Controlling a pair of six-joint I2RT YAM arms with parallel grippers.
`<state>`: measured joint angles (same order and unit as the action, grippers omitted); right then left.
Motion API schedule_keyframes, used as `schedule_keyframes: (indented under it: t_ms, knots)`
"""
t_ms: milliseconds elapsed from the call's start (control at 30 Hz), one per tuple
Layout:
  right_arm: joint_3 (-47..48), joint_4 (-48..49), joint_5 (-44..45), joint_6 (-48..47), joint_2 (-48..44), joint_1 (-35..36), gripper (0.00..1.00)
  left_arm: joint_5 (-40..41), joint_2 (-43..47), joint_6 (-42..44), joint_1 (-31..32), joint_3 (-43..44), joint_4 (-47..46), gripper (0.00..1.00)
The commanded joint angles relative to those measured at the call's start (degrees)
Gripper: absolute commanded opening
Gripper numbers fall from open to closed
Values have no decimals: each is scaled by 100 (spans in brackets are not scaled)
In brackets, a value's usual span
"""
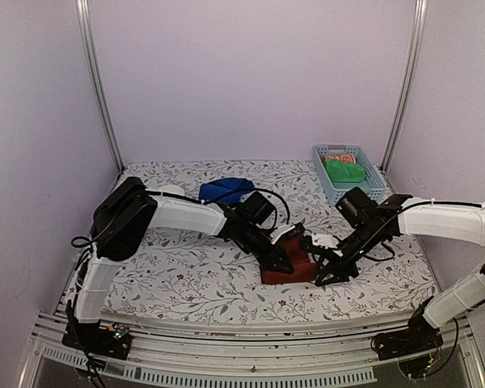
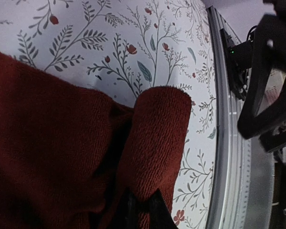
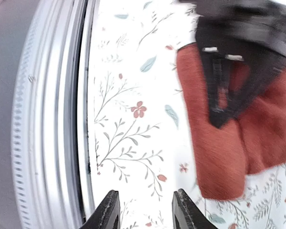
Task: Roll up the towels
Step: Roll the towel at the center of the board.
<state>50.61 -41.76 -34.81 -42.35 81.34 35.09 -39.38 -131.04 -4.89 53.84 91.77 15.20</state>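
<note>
Left gripper (image 2: pixel 143 209): jaws drawn nearly together, pinching a doubled-over edge of the brick-red towel (image 2: pixel 62 157). Right gripper (image 3: pixel 147 210): jaws apart with nothing between them, positioned over the floral table cover (image 3: pixel 128 129), just beside the towel and close to the metal front rail (image 3: pixel 52 119). From where I stand, the brick-red towel lies at the front centre of the table, between both grippers. The blue towel (image 1: pixel 226 190) sits bunched toward the back, well apart from the red one.

Floral table (image 1: pixel 186 283) bears red towel (image 1: pixel 299 272), blue towel (image 1: pixel 226 191), basket (image 1: pixel 344 195)
</note>
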Motion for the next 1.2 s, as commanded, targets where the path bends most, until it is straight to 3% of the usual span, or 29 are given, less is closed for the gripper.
schedule_keyframes:
  t_ms: [0,233,567,633,733,800,900,1033,1167]
  knots:
    - [-393,1409,1555,-3,-103,914,39,-1191,-583,-1279,-207,204,554,0]
    - [-576,2570,2987,-56,504,1620,43,-1426,-789,-1922,-421,298,365,0]
    - [-844,3862,4405,-495,1468,1735,44,-1639,-1189,-1900,-585,647,489,0]
    - [-946,4048,4624,-597,1628,1732,39,-1781,-1277,-1876,-635,770,560,0]
    - [-1051,4112,4571,-722,1736,1736,18,-1872,-1266,-1843,-720,854,620,13]
    - [-987,3937,4406,-723,1718,1736,8,-1892,-1173,-1832,-786,846,624,25]
    - [-670,3219,3949,-549,1540,1734,3,-1592,-859,-1648,-896,735,688,43]
    - [-12,1626,2651,-153,1314,1731,3,-648,215,-1297,-1066,24,444,51]
    - [730,72,1603,373,1544,1714,3,614,1513,-967,-1104,-1114,-116,53]
